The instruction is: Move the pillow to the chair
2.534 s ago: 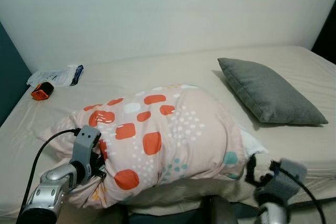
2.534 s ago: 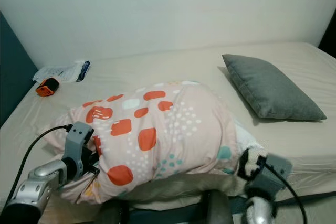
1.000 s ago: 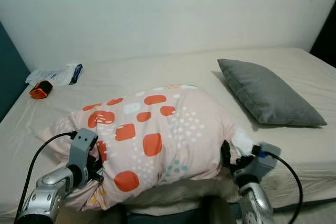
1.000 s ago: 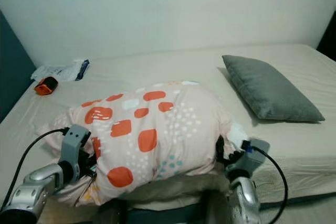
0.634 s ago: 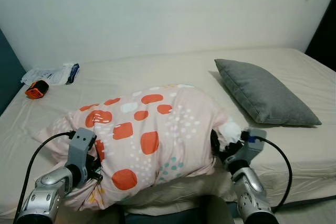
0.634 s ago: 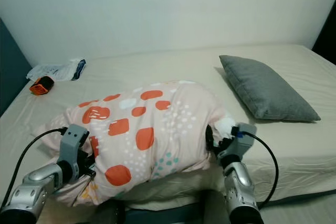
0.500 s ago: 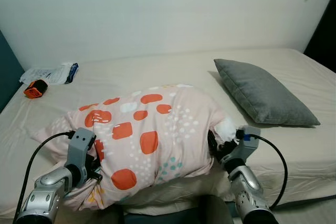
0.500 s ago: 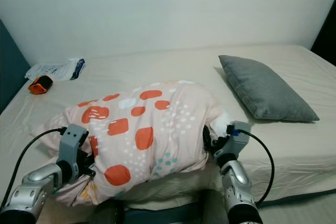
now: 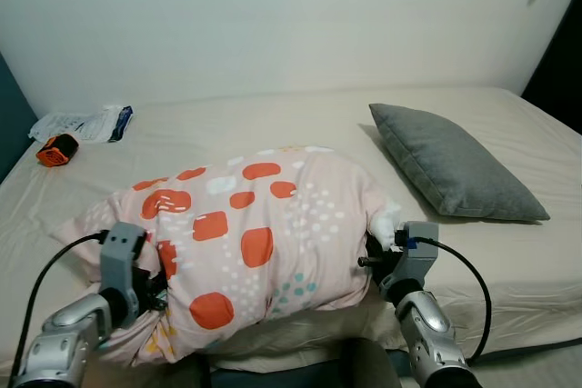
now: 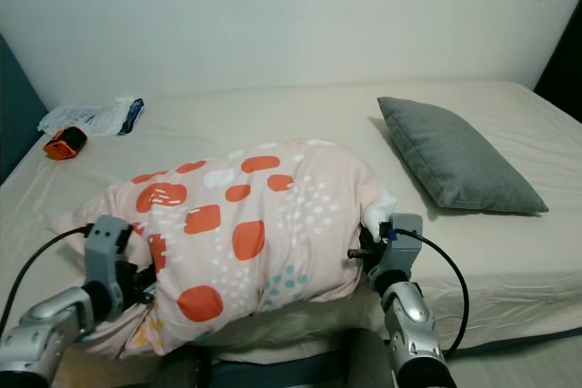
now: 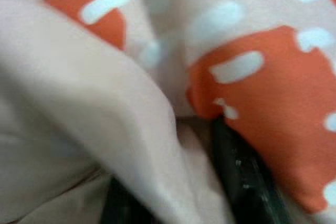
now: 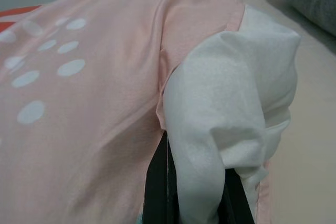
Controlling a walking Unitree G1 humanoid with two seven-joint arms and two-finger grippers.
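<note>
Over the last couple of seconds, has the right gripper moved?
Yes. The right gripper has come up and in toward the patterned pillow, now at its white inner corner, closer to the grey pillow than earlier.

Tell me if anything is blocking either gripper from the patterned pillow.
Nothing visible does. The left gripper is pressed into the patterned pillow at its left end, fabric folded around its fingers. The right gripper is at the right end, where the white inner pillow pokes out between its fingers.
</note>
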